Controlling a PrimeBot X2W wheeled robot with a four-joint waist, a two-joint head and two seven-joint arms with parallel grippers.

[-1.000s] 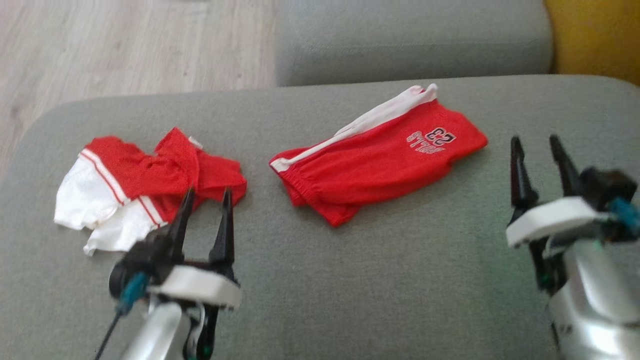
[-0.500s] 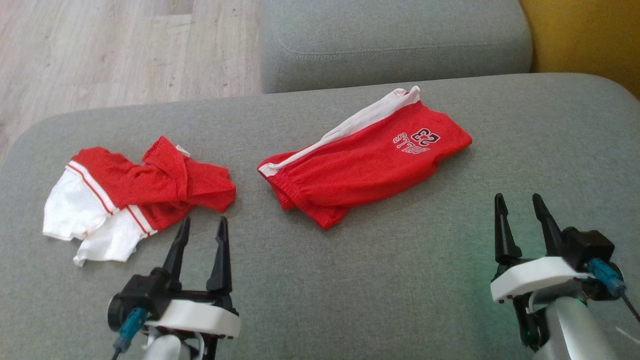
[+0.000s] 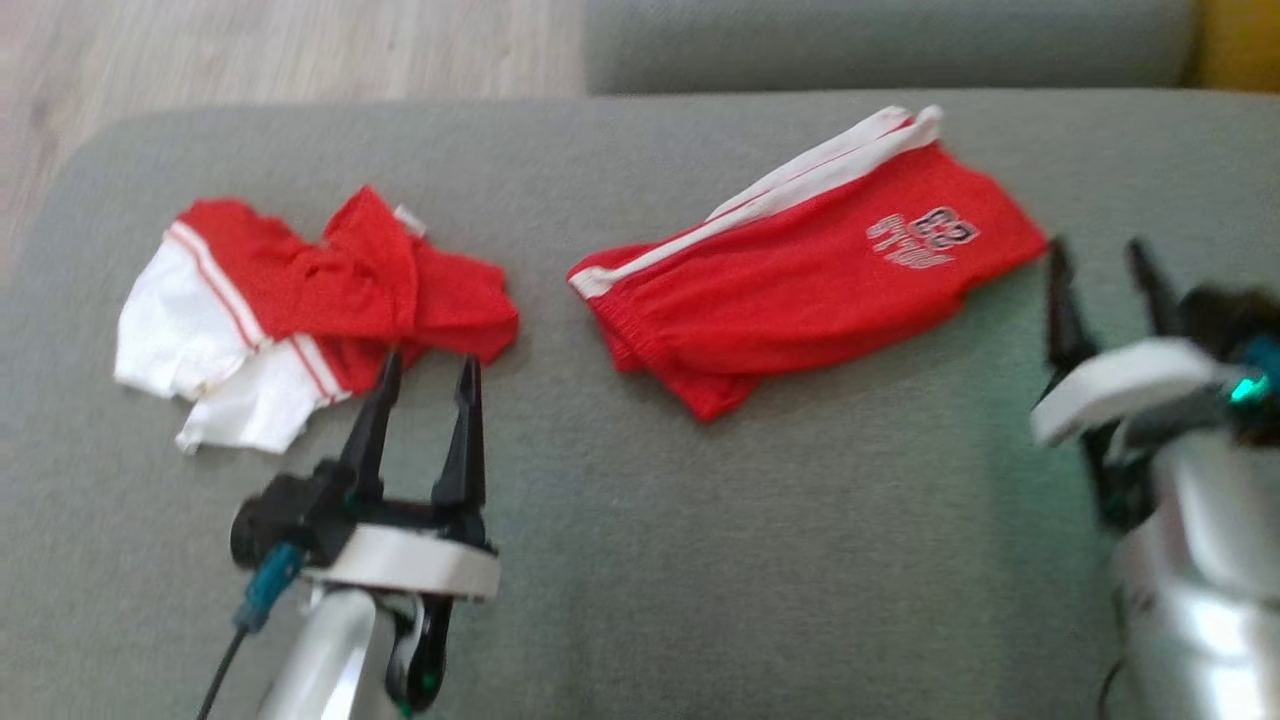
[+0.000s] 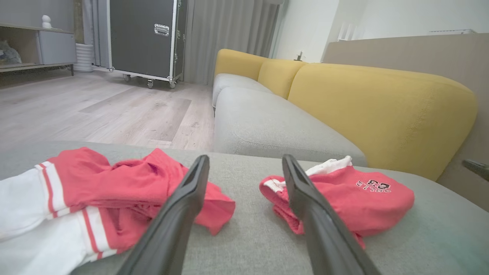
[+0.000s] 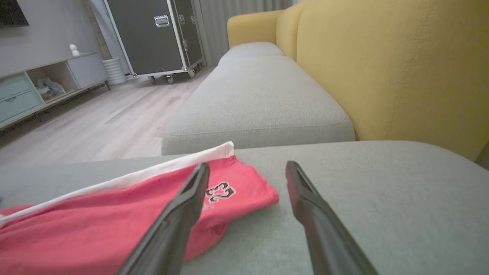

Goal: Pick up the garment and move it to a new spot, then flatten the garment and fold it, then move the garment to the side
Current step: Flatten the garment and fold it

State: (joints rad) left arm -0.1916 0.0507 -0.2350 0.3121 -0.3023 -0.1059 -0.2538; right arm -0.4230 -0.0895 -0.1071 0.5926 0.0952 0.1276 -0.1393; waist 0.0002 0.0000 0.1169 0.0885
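Head view: garment (image 3: 300, 290) beyond left claw (image 3: 428, 366)

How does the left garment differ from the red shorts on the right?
The left garment lies crumpled, with large white panels; the red shorts lie folded flat, with only a white side stripe. The shorts carry a printed 23; the left garment shows none. Both are red and white, on the grey cushion.

Soft, even daylight with faint shadows. The head view is motion-blurred and the folded red fabric shorts (image 3: 800, 290) look hazy; a green glow lies right of them. Wrist views are crisp.
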